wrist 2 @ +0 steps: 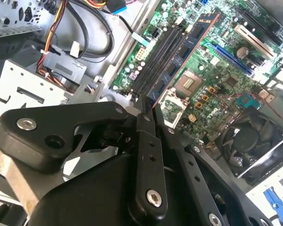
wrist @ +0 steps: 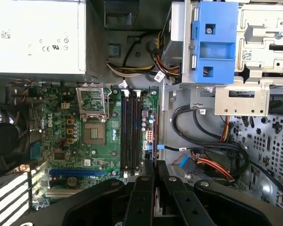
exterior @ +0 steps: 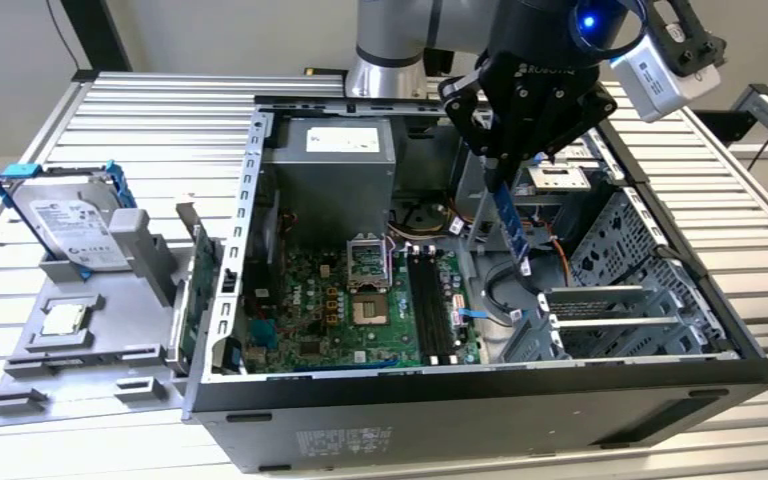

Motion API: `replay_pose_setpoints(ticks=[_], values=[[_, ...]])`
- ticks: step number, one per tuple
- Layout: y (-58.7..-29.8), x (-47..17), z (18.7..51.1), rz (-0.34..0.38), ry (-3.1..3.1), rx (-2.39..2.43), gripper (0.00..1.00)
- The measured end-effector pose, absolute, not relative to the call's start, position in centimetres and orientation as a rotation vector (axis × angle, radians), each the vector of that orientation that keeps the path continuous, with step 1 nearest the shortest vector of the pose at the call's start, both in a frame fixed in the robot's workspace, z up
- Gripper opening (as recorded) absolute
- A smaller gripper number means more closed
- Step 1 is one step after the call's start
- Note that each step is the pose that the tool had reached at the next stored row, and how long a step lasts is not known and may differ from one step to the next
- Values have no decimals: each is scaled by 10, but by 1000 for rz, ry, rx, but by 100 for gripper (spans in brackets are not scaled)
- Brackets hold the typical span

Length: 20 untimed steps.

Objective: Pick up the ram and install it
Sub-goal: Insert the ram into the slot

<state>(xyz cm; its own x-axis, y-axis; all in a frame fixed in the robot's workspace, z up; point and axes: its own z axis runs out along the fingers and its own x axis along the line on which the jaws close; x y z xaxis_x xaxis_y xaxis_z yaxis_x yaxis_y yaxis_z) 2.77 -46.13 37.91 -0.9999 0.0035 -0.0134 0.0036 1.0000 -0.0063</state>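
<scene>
End effector [exterior: 502, 162] of a Universal Robots arm [exterior: 398, 40] clamps its black fingers [wrist 2: 145, 117] on one end of the ram [exterior: 512, 228], holding the dark blue stick in the air inside an open computer case [exterior: 491, 410] that lies on a slatted metal worktop [exterior: 157, 110]. In the exterior view the ram hangs long-end down and slightly tilted, its lower end just to the exterior view's right of the black memory slots [exterior: 431, 300] and clear of them; it is not yet seated. In the second wrist view the ram [wrist 2: 184, 52] runs straight out from the fingertips, roughly parallel to the memory slots [wrist 2: 158, 59] and beside them, with the green motherboard [wrist 2: 212, 94] behind it. In the first wrist view the fingers [wrist: 142, 188] stand near the foot of the memory slots [wrist: 130, 132]. A processor socket [wrist: 94, 132] with its metal cover sits next to the slots, a black fan [wrist: 4, 141] beyond it, and a grey power supply [wrist: 37, 35] lies along the edge of the motherboard. Outside the case, on the exterior view's left, a grey tray [exterior: 91, 345] carries a silver hard drive [exterior: 71, 225] upright in a blue frame [exterior: 4, 180] and a small square processor chip [exterior: 64, 318] lying flat.
</scene>
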Motion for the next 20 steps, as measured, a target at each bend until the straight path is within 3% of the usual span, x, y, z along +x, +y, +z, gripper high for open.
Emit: replay_pose_setpoints(ticks=[20], values=[[-461,28,357,-11,3128,9,0]])
